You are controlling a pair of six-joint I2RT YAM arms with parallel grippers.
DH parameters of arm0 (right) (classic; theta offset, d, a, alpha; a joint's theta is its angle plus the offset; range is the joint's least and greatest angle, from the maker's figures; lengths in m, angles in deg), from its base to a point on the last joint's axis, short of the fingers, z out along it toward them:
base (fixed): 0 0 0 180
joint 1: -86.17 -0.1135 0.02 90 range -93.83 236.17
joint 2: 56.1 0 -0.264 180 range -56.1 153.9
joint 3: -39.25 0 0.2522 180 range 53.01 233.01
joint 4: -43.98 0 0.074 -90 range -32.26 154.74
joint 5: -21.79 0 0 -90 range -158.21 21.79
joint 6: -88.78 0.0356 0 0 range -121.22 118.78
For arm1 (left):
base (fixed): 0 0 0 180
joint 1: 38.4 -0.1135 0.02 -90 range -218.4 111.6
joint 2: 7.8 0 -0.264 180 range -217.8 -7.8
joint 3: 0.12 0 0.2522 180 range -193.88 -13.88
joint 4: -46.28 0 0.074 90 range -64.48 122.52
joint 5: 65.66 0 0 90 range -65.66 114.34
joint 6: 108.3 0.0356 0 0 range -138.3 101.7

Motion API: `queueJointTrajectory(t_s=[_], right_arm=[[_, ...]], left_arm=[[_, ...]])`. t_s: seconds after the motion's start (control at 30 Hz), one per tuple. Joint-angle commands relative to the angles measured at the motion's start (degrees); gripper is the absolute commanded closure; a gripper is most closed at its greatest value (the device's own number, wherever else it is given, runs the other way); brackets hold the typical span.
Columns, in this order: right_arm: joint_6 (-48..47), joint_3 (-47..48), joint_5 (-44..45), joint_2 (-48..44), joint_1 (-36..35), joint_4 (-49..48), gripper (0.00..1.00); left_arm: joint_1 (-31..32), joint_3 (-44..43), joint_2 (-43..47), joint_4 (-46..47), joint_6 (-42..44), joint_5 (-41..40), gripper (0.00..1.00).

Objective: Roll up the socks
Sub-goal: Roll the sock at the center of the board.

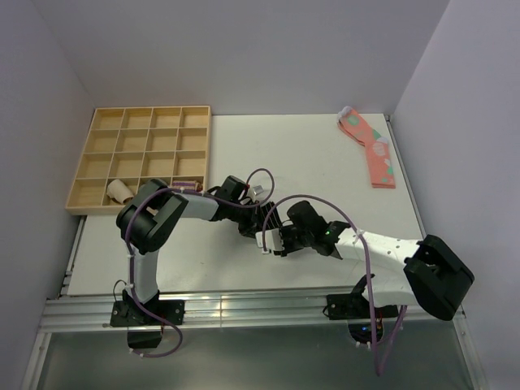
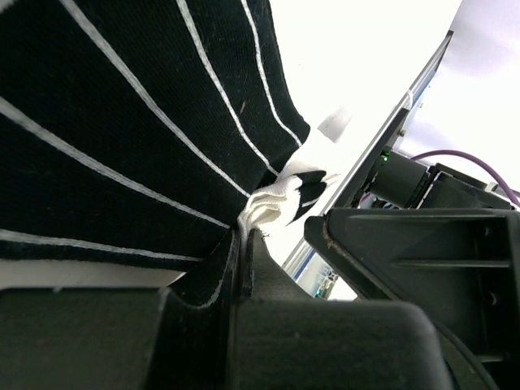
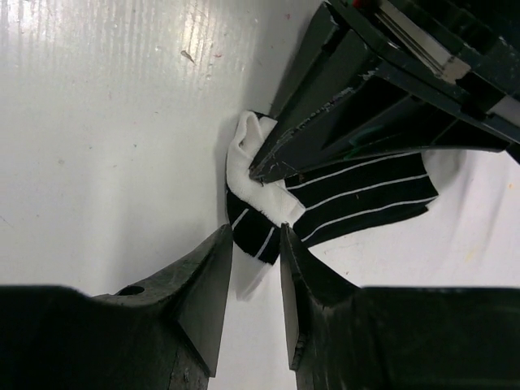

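At table [image 1: 268,146] centre, near the front edge, both arms are brought together tip to tip. The socks [image 3: 366,195] lie flat there on the white surface: black fabric with thin white stripes and a bunched white end. From above they are partly hidden under the two grippers.

Left gripper [image 3: 268,171]: closed on the socks at the bunched white end. In its own wrist view the striped fabric [image 2: 122,106] is seen drawn down and clamped between the fingers [image 2: 260,276].

Right gripper [image 3: 253,236]: fingers set narrow, only a slim gap between them. The tips are placed right at the near edge of the socks, just beside the left gripper's tip. Fabric shows in the gap but is not clamped.

Noted elsewhere: a wooden tray [image 1: 148,109] with many compartments at the far left, with a small tan roll [image 1: 119,191] in a front compartment. A pair of pink socks [image 1: 370,150] is laid at the far right corner, well apart from both arms.
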Motion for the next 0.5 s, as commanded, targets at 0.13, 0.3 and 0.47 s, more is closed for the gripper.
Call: queueJointTrajectory(t_s=[0.13, 0.3, 0.47], right_arm=[[-2.85, -1.83, 1.49, -1.11, -2.03, -3.16, 0.62], [-3.73, -2.88, 2.81, -0.4, -3.61, -4.74, 0.62], [-4.69, -3.85, 4.57, 1.18, -4.75, -6.76, 0.62]], left_arm=[[-0.47, 1.12, -3.8, -9.33, 4.74, -5.82, 1.0], [-0.56, 0.51, -4.5, -9.68, 5.01, -5.56, 1.0], [-0.64, 0.15, -5.03, -9.86, 5.27, -5.29, 1.0]])
